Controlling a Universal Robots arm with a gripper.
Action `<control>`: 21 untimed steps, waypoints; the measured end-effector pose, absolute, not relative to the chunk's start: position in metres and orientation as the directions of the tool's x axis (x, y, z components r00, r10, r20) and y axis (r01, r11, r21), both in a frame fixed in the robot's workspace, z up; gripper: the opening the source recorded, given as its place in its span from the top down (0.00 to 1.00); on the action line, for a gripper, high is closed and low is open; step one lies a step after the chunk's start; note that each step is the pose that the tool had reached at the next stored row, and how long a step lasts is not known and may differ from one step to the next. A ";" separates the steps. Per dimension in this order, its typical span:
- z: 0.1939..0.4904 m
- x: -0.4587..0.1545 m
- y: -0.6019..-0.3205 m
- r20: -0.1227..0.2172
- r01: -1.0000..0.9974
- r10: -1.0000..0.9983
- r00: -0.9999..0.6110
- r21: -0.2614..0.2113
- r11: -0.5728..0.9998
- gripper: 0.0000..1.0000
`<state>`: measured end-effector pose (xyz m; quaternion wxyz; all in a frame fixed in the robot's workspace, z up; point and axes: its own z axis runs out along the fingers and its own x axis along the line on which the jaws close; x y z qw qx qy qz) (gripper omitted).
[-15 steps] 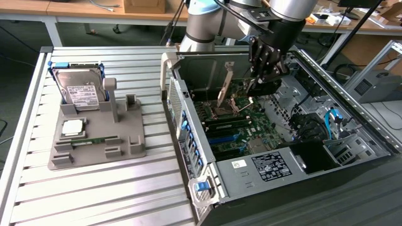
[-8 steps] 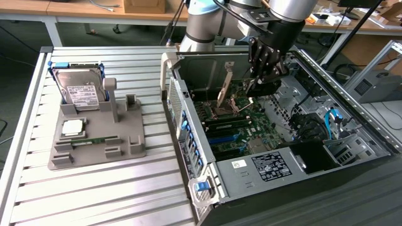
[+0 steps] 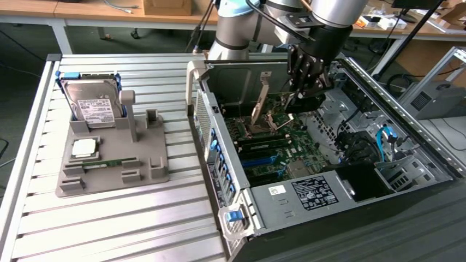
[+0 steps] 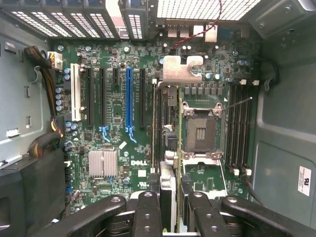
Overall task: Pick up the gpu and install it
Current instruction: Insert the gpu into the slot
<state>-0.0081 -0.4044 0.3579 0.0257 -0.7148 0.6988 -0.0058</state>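
Currently on view, item by item.

Arm: its gripper [image 3: 306,94] reaches down into the open PC case [image 3: 407,117]. The case lies on its side at the exterior view's right.

Gripper [image 4: 171,197]: jaws part-closed, clamped on the gpu [image 4: 182,70], one black finger [image 4: 148,207] on each face of the card.

Gpu [image 3: 260,105]: held on edge inside the case, above the motherboard [image 3: 273,158]. Its long silver bracket slants up towards the case's rear wall. From the wrist, the card is a thin edge running away from the fingers, with the bracket at its far end near the rear slot covers. It hangs over the strip of motherboard [image 4: 113,118] between the expansion slots and the CPU socket [image 4: 200,131]. I cannot tell whether its lower edge touches the board.

Motherboard: green, with a blue slot [image 4: 129,98], a white slot [image 4: 75,98], black slots between the two, and a small silver heatsink [image 4: 102,163].

Tray [image 3: 149,174]: grey, on the slatted table [image 3: 109,224], at the exterior view's left, well apart from the gripper. It holds:
- a hard drive [image 3: 91,103], standing upright at the far end;
- a CPU [image 3: 84,146], lying flat;
- a memory stick [image 3: 102,162], standing on its long edge, just beside the CPU.

Background: workbenches with boxes.
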 end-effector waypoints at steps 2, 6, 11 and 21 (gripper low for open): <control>0.357 -0.008 -0.405 -0.028 -0.999 -0.999 0.023 -0.045 -0.022 0.73; 0.356 -0.009 -0.405 -0.028 -0.999 -0.999 0.023 -0.045 -0.022 0.73; 0.353 -0.009 -0.405 -0.028 -0.999 -0.999 0.023 -0.045 -0.022 0.73; 0.349 -0.010 -0.405 -0.028 -0.999 -0.999 0.023 -0.045 -0.022 0.73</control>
